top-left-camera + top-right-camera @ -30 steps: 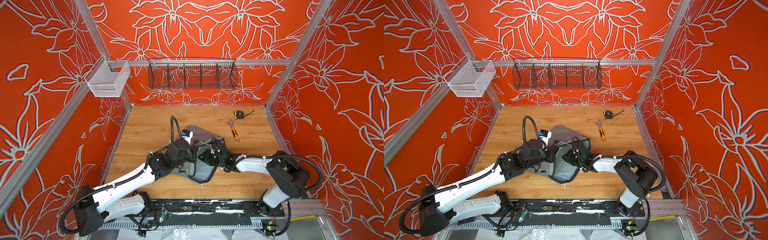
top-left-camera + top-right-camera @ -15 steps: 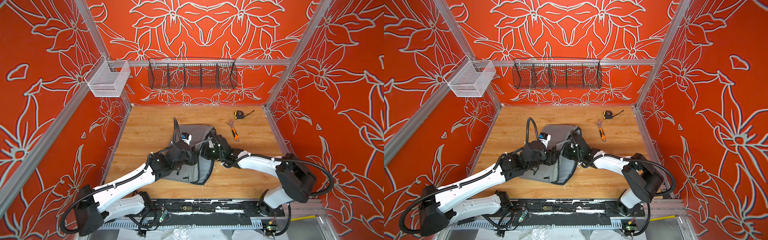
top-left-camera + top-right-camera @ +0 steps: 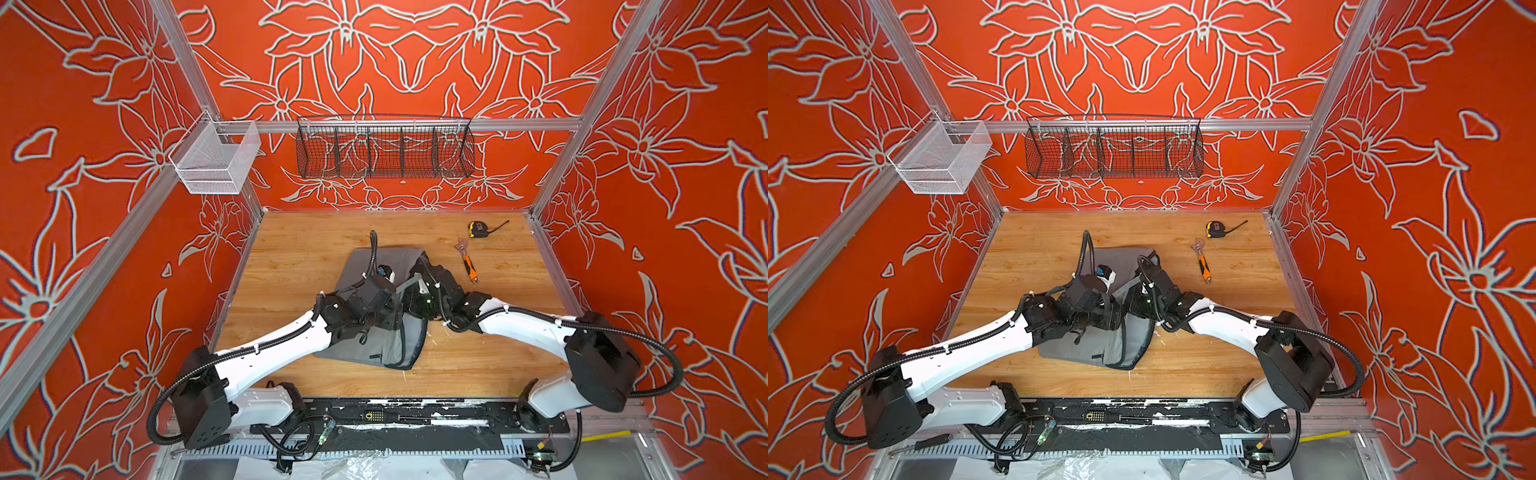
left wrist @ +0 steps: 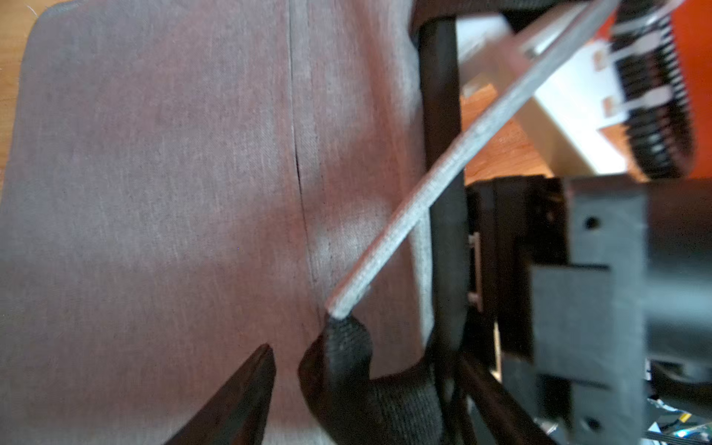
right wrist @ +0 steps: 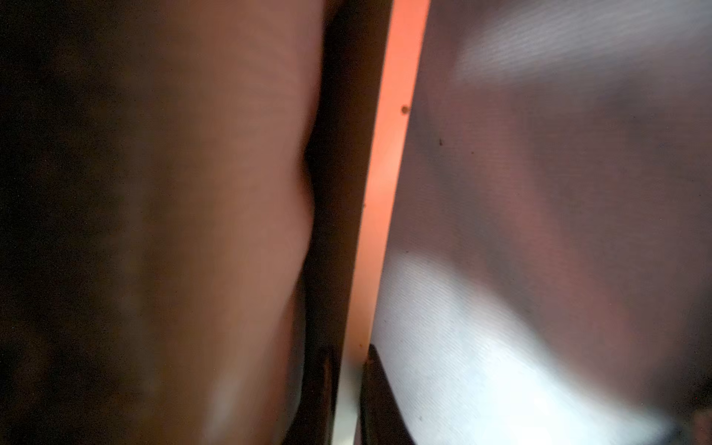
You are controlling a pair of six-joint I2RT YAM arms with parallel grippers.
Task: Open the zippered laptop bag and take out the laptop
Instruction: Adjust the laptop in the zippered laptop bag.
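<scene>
Robot lab cell: aluminium frame [image 3: 519, 124], printed walls [image 3: 415, 50]

Both top views are bright, sharp and evenly lit from above. The robot arms [image 3: 270, 353] throw only short, soft shadows on the wooden tabletop [image 3: 291, 266], with no glare. The wide lens makes the frame posts [image 3: 187, 83] lean outward toward the picture edges. In the left wrist view the zippered laptop bag [image 4: 154, 192] is softly focused and tinted pink, with a pale sheen, and the nearest parts are blurred. The right wrist view is dim and badly out of focus: dark fabric, one washed-out pale patch and a narrow orange glow.
</scene>
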